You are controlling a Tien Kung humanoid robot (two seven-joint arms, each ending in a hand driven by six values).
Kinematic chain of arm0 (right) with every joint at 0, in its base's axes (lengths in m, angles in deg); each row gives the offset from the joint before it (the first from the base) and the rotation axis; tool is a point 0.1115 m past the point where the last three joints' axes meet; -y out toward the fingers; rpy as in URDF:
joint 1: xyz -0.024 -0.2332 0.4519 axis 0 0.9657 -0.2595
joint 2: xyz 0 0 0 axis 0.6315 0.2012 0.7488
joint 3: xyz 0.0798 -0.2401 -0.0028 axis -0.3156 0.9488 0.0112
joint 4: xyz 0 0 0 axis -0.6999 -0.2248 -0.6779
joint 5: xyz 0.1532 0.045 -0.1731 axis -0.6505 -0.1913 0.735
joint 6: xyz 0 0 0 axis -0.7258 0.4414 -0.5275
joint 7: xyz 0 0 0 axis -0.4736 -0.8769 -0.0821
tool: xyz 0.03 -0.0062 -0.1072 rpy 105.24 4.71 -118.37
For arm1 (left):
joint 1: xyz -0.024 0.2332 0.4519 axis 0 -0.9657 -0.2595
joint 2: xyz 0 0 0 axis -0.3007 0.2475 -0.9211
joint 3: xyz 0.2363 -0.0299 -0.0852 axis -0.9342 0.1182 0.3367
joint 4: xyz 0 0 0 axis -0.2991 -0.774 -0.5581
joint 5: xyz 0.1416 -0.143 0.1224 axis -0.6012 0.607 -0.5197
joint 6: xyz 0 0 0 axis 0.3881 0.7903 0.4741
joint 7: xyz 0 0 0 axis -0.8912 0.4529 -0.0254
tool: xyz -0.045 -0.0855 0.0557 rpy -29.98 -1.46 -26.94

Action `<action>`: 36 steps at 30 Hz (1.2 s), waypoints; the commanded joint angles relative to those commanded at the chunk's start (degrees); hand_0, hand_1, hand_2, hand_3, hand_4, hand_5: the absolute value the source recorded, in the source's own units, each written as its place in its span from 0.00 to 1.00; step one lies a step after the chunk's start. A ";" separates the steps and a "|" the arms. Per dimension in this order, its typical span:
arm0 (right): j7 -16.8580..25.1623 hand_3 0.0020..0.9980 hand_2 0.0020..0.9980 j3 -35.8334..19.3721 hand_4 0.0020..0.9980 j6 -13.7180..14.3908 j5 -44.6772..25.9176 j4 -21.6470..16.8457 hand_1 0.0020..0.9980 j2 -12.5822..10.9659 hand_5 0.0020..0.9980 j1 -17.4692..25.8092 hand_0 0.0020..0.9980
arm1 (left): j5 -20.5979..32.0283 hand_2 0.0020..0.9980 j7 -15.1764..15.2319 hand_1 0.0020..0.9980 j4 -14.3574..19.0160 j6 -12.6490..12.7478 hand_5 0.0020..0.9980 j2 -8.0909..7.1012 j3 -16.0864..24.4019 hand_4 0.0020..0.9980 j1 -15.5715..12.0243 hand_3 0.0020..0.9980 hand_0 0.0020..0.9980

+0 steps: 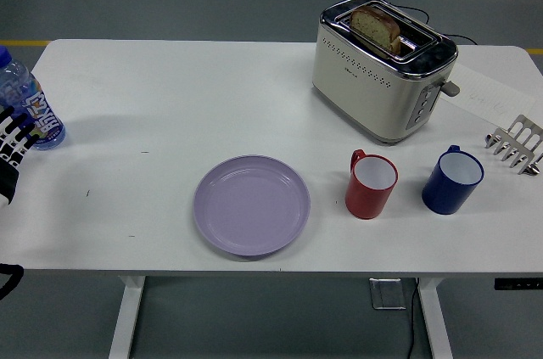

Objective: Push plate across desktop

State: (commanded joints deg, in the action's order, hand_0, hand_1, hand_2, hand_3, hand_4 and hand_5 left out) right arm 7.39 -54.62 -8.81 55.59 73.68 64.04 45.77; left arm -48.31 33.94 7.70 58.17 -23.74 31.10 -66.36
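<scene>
Head view: a round lilac plastic plate (251,204) with a shallow raised rim lies flat and empty near the front edge of the white rectangular table (212,96), a little left of the middle, untouched and not yet pushed. Just to its right stands a red mug with a white inside (371,184), close to the rim but apart from it; further right is a blue mug with a white inside (452,180). Behind them sits a cream and chrome two-slot toaster (382,67) holding a slice of brown bread (376,26). A metal toast rack (515,144) rests at the right edge, on the corner of a sheet of paper, and a clear plastic water bottle with a blue label (28,101) stands at the far left.

The robot's left hand (12,145), black with white markings, shows only in part at the left edge, beside the bottle and well apart from the plate; whether its fingers are spread or curled cannot be told, and nothing is seen in its grasp. The right hand is out of view.

The plate looks light, stiff and smooth-bottomed, likely to slide easily on the bare tabletop and to spin if nudged off-centre; contact belongs low on the left rim, fingers flat against the edge, pressure kept gentle so it does not strike the red mug
</scene>
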 joint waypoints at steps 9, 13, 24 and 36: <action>-0.20 0.59 0.61 -0.22 0.36 0.00 0.33 -0.08 0.52 0.10 0.54 0.50 0.59 | 0.11 0.74 0.27 0.77 -0.15 0.10 1.00 0.12 -0.40 0.52 -0.33 0.73 0.77; -0.22 0.59 0.61 -0.24 0.36 0.00 0.40 -0.10 0.52 0.16 0.54 0.85 0.59 | 0.08 0.74 0.30 0.77 -0.17 0.09 1.00 0.23 -0.56 0.52 -0.74 0.73 0.77; -0.43 0.59 0.61 -0.58 0.35 0.05 0.83 -0.14 0.52 0.28 0.54 1.44 0.59 | -0.02 0.74 0.25 0.77 -0.13 0.08 1.00 0.20 -0.79 0.52 -1.45 0.73 0.77; -0.35 0.59 0.61 -0.47 0.35 -0.04 0.46 -0.10 0.52 0.35 0.54 0.93 0.59 | -0.34 0.74 0.11 0.77 -0.08 -0.30 1.00 0.48 -0.79 0.52 -1.51 0.73 0.77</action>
State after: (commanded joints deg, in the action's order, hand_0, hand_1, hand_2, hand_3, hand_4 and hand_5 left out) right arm 7.04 -55.08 -8.84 56.05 73.59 64.38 46.70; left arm -48.65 34.04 7.63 57.87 -23.26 30.31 -67.87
